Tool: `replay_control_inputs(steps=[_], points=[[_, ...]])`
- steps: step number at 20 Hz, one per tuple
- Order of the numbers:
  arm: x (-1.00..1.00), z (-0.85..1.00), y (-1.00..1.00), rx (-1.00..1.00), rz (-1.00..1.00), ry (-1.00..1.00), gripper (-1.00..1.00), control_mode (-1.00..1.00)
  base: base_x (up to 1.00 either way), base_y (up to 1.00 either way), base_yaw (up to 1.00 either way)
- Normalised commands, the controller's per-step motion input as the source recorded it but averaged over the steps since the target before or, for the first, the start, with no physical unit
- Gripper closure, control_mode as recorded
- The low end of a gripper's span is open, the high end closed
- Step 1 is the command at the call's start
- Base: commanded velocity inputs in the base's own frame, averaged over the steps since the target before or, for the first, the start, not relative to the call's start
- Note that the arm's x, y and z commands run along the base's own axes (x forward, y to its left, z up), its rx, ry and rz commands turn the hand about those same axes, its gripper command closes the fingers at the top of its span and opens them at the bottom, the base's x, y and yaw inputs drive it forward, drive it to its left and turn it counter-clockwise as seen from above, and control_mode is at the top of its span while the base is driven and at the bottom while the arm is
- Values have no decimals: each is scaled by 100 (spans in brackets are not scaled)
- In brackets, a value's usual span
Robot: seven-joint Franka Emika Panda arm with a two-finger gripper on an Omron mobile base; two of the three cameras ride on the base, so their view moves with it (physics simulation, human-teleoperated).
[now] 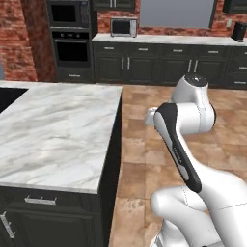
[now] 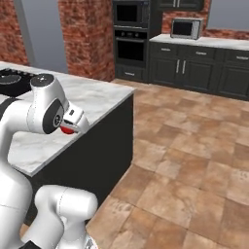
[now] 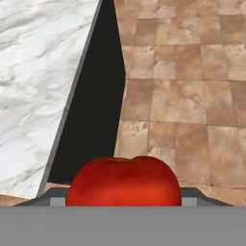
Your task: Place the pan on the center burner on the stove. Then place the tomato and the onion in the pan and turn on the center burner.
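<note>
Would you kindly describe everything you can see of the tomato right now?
The tomato is a glossy, deep red ball with a slight dip on top, its skin smooth and unmarked. In the hand view it sits close to the camera, its lower part hidden by the grey gripper at the picture's bottom, with the marble counter edge and tiled floor behind it. From the right base view, a sliver of red peeks out under the arm's wrist, above the counter. It appears held in the tool, with the fingers partly visible on either side.
</note>
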Motion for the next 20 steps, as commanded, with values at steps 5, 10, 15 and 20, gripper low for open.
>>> replay_control_inputs(steps=[5, 10, 15, 20], points=[[0, 0, 0, 0, 0, 0, 100, 100, 39, -55, 8], [0, 0, 0, 0, 0, 0, 100, 100, 30, -61, 9], [0, 0, 0, 0, 0, 0, 100, 100, 34, -58, 9], [0, 0, 0, 0, 0, 0, 100, 100, 37, -60, 10]])
